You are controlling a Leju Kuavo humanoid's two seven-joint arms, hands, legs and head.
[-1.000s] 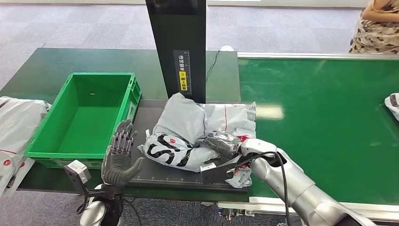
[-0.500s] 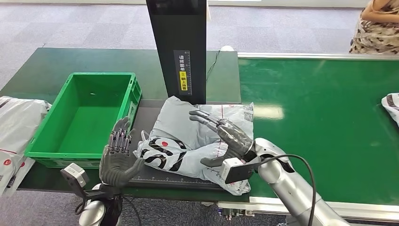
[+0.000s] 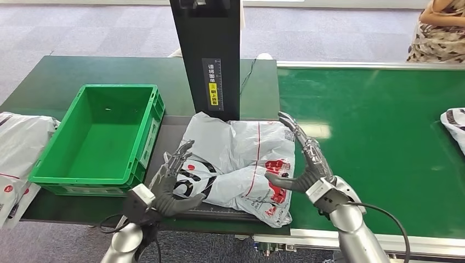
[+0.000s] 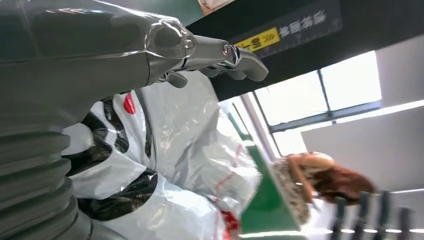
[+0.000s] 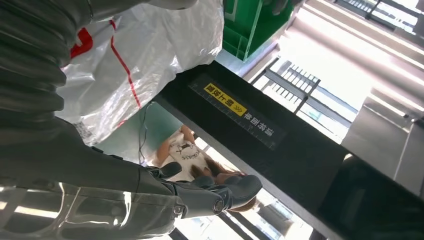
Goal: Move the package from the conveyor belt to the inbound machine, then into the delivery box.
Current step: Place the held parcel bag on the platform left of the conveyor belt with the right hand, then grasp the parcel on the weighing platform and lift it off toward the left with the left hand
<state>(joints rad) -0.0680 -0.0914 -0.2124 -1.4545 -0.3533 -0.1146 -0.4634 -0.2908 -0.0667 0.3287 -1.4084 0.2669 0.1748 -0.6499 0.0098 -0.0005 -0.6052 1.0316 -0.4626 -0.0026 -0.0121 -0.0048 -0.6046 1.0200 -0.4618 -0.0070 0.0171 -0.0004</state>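
Package (image 3: 236, 159): grey plastic mailer with black and red print, crumpled, lying on the black platform of the inbound machine (image 3: 170, 139), at the foot of its dark upright column (image 3: 211, 55). The near right corner of the package hangs over the platform's front edge.

Left robot hand (image 3: 174, 183): at the package's near left end, fingers spread and extended toward the printed part, thumb out along the platform's front edge. It grips nothing; whether the fingertips touch the plastic cannot be told. In the left wrist view the fingers (image 4: 235, 52) reach out straight above the package (image 4: 165, 165).

Right robot hand (image 3: 307, 161): at the package's right edge, over the boundary between platform and conveyor belt (image 3: 384, 148). Fingers long and apart, thumb pointing in at the red print. Open, holding nothing.

Delivery box (image 3: 41, 170): green crate, just left of the platform on the dark green bench (image 3: 60, 71).

Another grey bag (image 3: 16, 148) lies at the bench's left edge. A further parcel (image 3: 455, 121) sits at the belt's far right edge. A person (image 3: 441, 27) stands beyond the belt's far right corner.
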